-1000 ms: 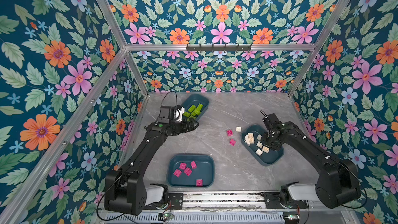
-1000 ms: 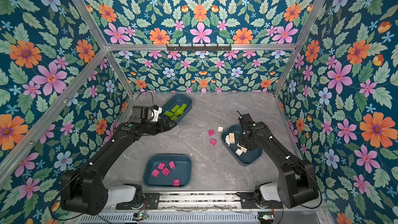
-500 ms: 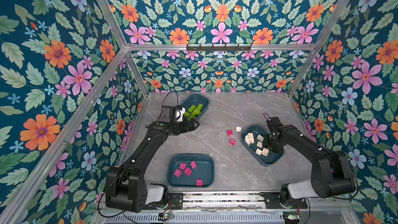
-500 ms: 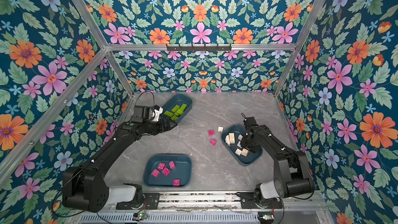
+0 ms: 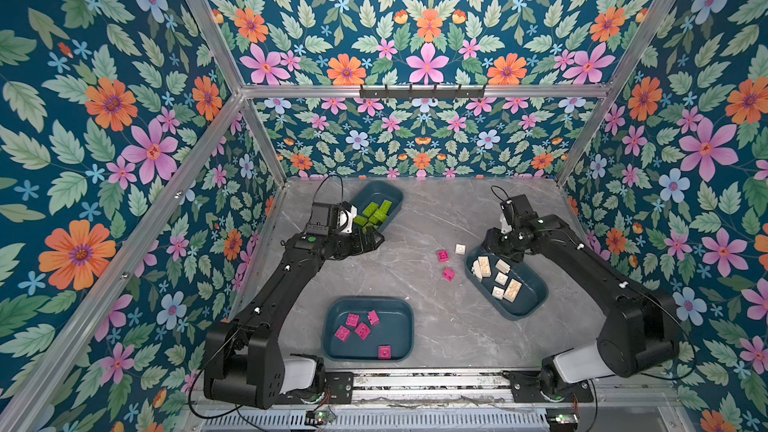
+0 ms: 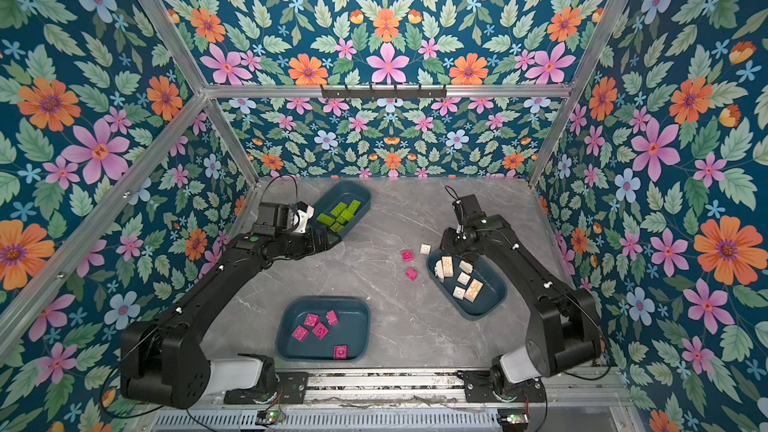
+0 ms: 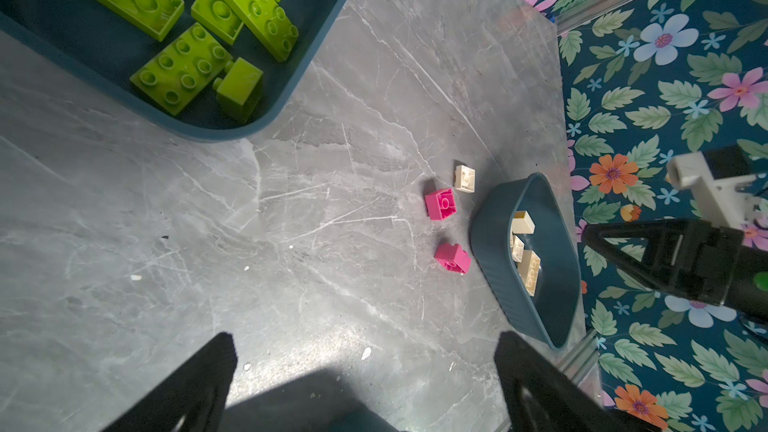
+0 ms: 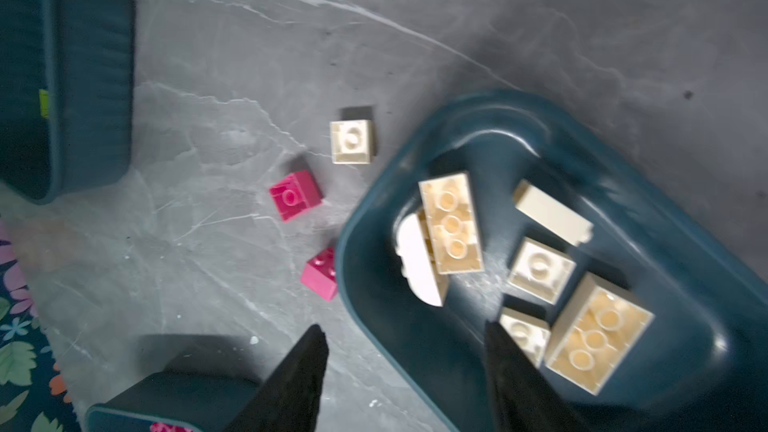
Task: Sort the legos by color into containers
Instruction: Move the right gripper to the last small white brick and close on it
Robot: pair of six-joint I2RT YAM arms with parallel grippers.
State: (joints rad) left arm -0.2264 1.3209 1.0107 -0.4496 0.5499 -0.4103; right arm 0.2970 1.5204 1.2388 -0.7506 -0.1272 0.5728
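While the right tool (image 8: 403,326) hangs released, empty, we judge the cream brick (image 8: 352,141) just ahead light, rigid, slick; pinch its flat sides.

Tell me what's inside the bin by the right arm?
Only cream bricks, about six, lie in the bin. A paler piece overlaps a long brick; what's beneath them is hidden.

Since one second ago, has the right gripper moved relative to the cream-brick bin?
Yes: the right gripper left the middle of the cream-brick bin for its far end.
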